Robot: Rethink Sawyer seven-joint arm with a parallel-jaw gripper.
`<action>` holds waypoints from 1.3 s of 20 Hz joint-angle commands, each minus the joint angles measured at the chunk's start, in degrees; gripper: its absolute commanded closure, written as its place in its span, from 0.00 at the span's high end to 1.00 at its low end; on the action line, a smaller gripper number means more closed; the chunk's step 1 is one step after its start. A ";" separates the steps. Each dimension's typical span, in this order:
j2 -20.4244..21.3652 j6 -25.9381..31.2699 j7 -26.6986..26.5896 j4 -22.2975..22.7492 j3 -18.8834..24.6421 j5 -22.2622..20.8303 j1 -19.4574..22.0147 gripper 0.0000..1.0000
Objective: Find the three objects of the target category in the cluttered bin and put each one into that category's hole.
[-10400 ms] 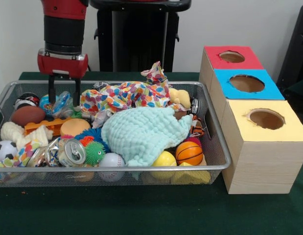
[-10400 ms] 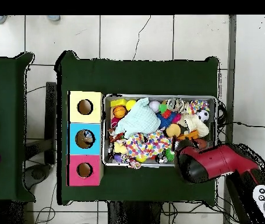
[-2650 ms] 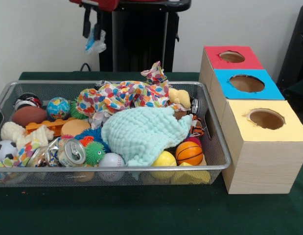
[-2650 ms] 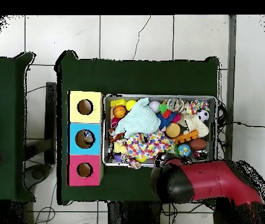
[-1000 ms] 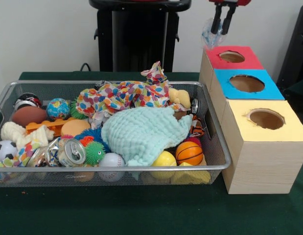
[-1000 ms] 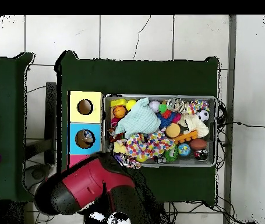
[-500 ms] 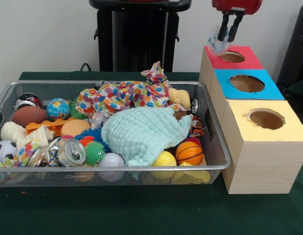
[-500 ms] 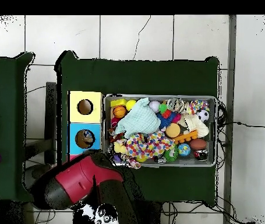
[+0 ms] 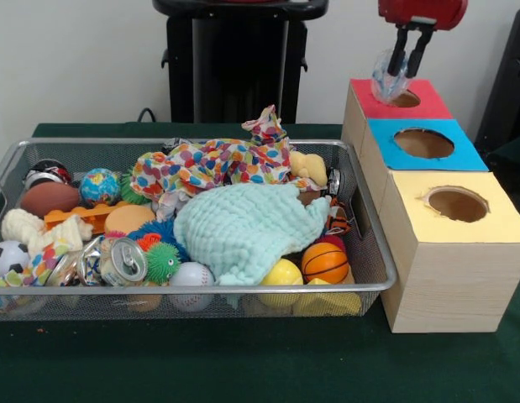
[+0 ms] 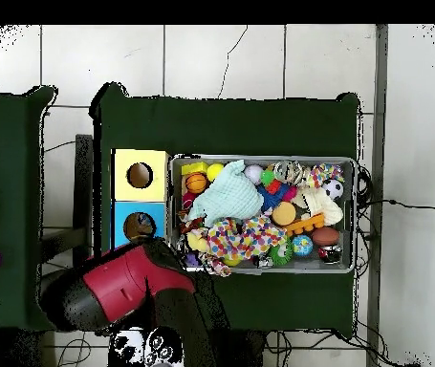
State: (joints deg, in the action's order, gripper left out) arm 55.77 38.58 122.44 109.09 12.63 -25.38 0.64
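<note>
Front view: red-and-black claw [image 9: 408, 60] at upper right grips small clear crumpled plastic bottle [image 9: 388, 82] w/ fingers closed, over red-surround hole [image 9: 400, 97]; blue-surround round hole [image 9: 423, 143] just below, silver wire-mesh bin [image 9: 360, 231] at left.

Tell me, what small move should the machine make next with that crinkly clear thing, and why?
Probably shift sideways toward the round hole with the blue surround. The tool is shut on the small clear crumpled plastic bottle, which hangs over the round hole with the red surround, the wrong one for bottles.
</note>
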 commanded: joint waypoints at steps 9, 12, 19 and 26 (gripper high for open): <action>-6.61 10.71 12.79 -13.24 -6.76 5.70 -4.80 0.00; -7.57 10.57 12.45 -14.32 -7.57 6.32 -5.37 0.00; -10.35 7.21 12.28 -15.28 -9.78 7.08 -6.78 0.00; -11.32 5.21 11.49 -15.05 -11.02 7.82 -7.28 0.00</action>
State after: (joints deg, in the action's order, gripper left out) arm 47.41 42.59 122.44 95.48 3.73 -19.50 -6.67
